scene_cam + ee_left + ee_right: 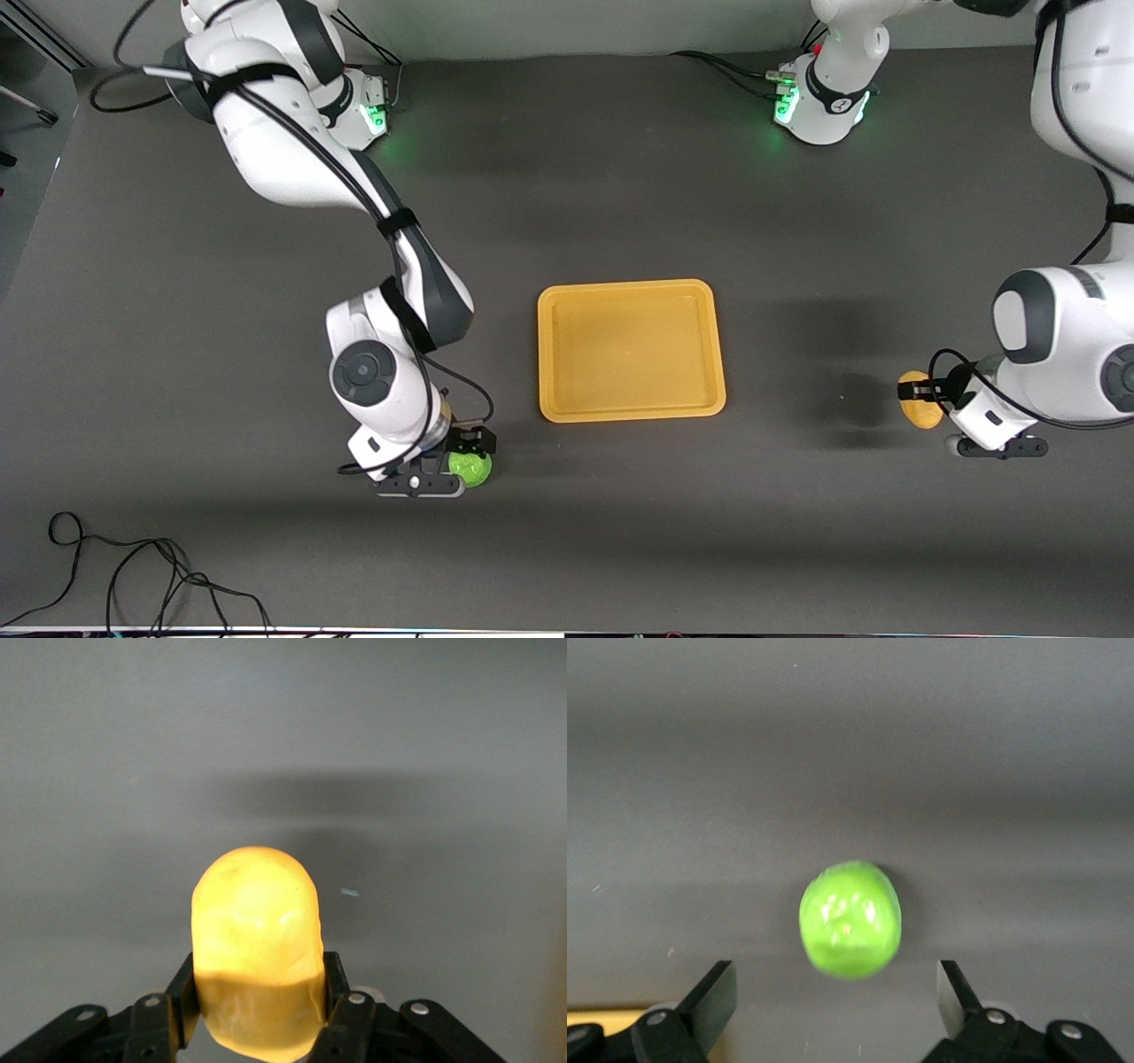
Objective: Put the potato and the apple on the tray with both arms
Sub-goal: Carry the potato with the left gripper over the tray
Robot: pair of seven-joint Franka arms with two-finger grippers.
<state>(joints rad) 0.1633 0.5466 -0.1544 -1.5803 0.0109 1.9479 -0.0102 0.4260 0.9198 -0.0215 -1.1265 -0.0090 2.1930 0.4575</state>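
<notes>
Yellow-orange potato lengthwise between left gripper fingers.

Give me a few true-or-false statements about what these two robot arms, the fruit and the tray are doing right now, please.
1. The tray has nothing on it. True.
2. The left gripper is shut on the potato. True.
3. The right gripper is squeezing the apple. False: its fingers stand wide apart, with a gap on each side of the apple.
4. The apple lies on the tray. False: it lies on the dark table, off the tray, toward the right arm's end.
5. The potato is at the left arm's end of the table, off the tray. True.
</notes>
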